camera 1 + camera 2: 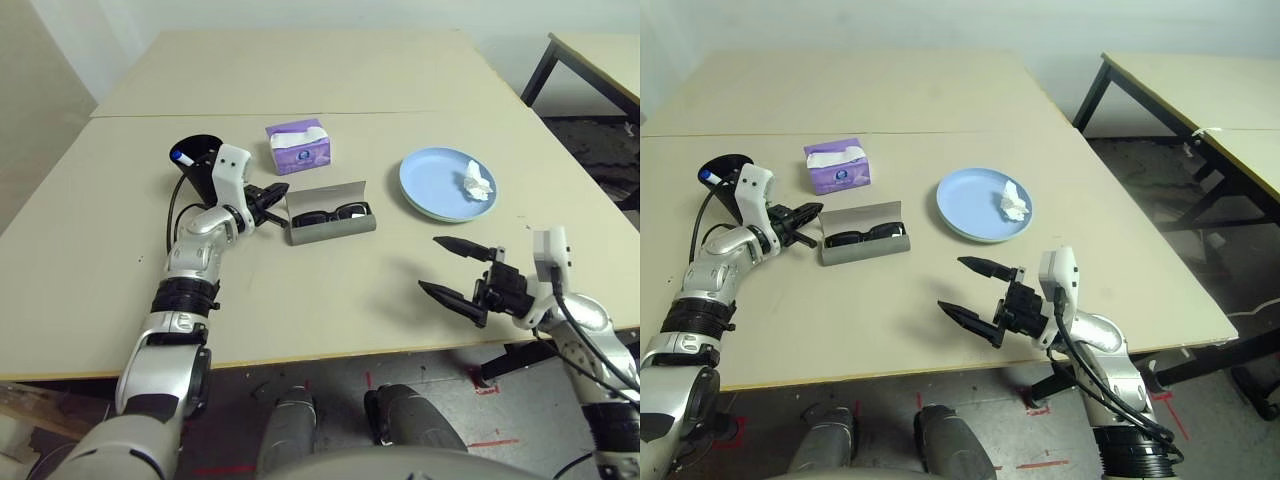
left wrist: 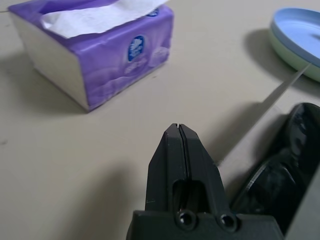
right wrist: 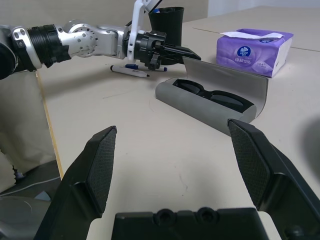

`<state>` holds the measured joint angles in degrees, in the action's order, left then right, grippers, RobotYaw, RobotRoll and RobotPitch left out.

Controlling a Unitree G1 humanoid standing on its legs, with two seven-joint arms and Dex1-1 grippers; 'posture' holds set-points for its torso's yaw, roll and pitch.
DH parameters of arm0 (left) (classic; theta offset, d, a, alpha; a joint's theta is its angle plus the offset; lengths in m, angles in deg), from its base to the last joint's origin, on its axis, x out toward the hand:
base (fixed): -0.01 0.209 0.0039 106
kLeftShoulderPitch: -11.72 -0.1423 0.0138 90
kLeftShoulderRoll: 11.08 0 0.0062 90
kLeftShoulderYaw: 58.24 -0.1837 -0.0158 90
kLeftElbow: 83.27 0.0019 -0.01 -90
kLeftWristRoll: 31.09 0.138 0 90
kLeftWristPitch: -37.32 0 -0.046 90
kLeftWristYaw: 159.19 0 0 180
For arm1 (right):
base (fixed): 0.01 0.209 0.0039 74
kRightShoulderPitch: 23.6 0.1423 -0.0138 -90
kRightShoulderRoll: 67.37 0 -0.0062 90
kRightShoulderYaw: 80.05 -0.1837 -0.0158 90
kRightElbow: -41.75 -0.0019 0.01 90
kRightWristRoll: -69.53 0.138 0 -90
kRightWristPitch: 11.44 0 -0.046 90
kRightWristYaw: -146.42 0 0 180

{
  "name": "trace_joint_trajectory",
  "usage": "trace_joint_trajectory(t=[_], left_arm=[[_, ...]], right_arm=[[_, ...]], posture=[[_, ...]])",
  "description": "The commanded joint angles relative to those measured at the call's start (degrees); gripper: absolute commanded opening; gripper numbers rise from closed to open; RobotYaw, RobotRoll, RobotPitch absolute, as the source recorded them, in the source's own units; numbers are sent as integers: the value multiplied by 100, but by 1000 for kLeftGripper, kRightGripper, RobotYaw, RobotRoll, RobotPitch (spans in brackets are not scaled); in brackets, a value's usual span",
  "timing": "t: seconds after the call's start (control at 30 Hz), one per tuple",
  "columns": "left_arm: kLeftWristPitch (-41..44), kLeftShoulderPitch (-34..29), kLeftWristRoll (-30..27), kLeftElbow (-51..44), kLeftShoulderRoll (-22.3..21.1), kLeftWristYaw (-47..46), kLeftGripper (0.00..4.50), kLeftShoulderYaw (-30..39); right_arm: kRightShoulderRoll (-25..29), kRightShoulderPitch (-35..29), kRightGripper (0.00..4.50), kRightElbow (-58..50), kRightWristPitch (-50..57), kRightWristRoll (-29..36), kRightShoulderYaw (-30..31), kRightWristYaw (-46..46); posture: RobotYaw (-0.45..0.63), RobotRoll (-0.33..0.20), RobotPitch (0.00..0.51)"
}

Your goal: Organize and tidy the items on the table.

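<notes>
Glasses case (image 1: pixel 332 222) lies mid-tabletop (image 1: pixel 330 300), lid up, sunglasses (image 1: pixel 331 213) inside, long axis nine-to-three. Clenched left tool (image 1: pixel 274 194) sits just beside its nine o'clock end; released right tool (image 1: pixel 450 267) waits well apart at five.

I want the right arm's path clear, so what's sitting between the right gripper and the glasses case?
Nothing: bare table runs from the open right gripper to the grey glasses case. Both head views and the right wrist view show that.
</notes>
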<state>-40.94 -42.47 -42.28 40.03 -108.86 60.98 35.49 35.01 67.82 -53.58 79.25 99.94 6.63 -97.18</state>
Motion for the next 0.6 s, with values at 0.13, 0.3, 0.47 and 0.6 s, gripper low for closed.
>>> trace_joint_trajectory(t=[0.13,0.3,0.47,0.6], left_arm=[[177,-323,44,-446,-102,401,10,-230],[274,-521,47,-701,-179,568,10,-303],[401,-702,65,-954,-274,728,10,-420],[437,-817,104,-1093,-362,849,10,-493]], right_arm=[[20,94,4500,50,30,-31,7,26],[1,159,4500,125,17,-52,34,17],[-25,148,4500,135,24,-56,77,13],[-37,132,4500,156,35,-46,90,10]], posture=[[-162,0,82],[-157,0,83],[-152,0,87],[-149,0,89]])
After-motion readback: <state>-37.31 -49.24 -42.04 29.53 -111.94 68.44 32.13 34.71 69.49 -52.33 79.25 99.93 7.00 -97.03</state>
